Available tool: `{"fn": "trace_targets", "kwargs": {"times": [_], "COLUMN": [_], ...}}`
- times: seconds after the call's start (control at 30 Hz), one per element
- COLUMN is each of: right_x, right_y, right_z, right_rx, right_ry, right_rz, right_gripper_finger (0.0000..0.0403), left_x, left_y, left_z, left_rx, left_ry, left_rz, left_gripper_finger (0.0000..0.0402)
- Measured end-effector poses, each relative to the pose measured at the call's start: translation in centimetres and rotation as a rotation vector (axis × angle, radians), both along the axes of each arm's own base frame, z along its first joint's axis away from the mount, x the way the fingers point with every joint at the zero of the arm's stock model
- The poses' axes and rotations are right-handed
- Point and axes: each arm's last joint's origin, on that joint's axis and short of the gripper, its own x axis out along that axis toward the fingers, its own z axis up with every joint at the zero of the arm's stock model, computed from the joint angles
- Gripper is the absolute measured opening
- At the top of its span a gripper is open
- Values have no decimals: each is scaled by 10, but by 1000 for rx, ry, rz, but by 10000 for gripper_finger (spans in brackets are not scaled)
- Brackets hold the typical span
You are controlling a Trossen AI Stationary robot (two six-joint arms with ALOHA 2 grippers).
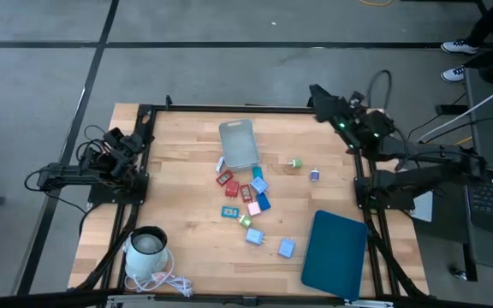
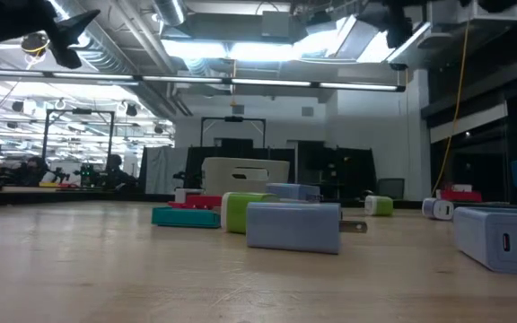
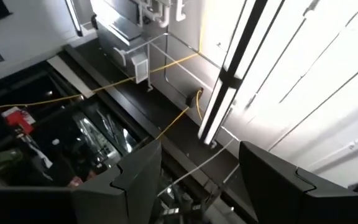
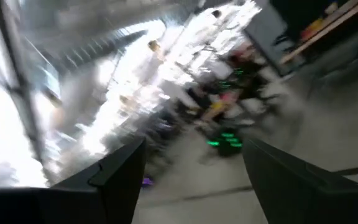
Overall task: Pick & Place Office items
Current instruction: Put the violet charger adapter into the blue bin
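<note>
The office items lie scattered on the middle of the wooden table: red pieces, a blue one, a teal one, a pink one, a green one and light blue blocks. A small green piece and a pale one lie apart toward the right. In the low view a light blue plug block rests flat on the wood. My left gripper is raised at the left edge, open. My right gripper is raised at the far right corner, open.
A translucent grey bin lies just beyond the items. A dark-teal flat tray rests at the near right. A white round appliance with a coiled cord stands at the near left corner. A black frame borders the table.
</note>
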Motion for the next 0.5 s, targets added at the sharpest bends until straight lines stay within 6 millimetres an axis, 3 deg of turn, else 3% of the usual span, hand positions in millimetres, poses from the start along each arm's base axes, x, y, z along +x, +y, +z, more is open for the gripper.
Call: {"fn": "trace_targets", "kwargs": {"times": [0.1,0.27,0.5], "right_x": [22,43,49], "right_y": [-3,-6,-5], "right_z": [11,38,50], "right_rx": [-5,-41,-5], "right_ry": [134,141,274], "right_rz": [-52,-47,-31], "right_gripper_finger": [271,271,271], "left_x": [0,-2,-7], "left_y": [0,-1,-2], "left_z": [0,8,40], "left_rx": [8,68,140], "left_ry": [11,37,267], "left_rz": [13,38,25], "left_gripper_finger": [212,212,212]}}
